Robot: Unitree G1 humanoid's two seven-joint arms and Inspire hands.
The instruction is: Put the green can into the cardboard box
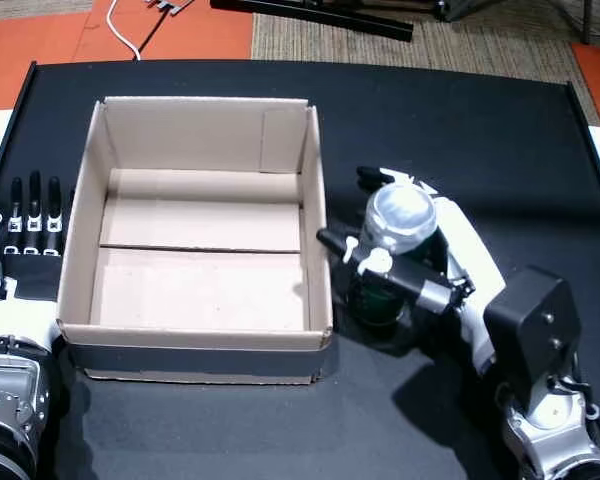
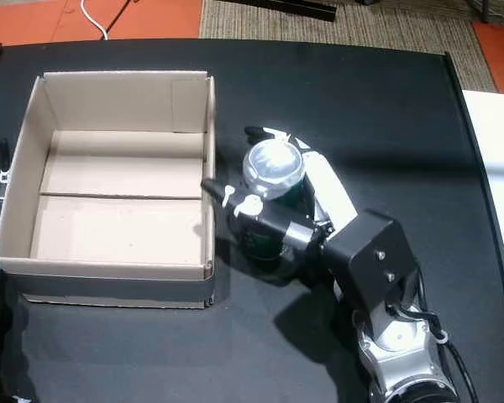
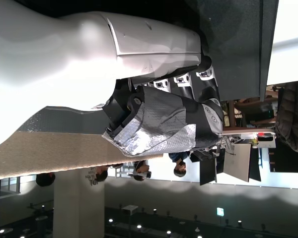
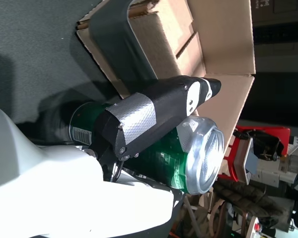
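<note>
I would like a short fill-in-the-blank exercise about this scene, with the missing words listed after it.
1. The right hand is not yet closed around the green ____.
2. The cardboard box holds ____ inside.
3. The green can stands on the black table, on the robot's ____ side of the box.
4. The left hand rests beside the box with its fingers ____.

Missing words: can; nothing; right; open

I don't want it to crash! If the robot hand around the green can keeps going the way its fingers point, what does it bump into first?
Probably the cardboard box. The right robot hand, still open around the green can, points toward the box's near side wall, with only bare black table between them. The height is hard to judge.
</note>
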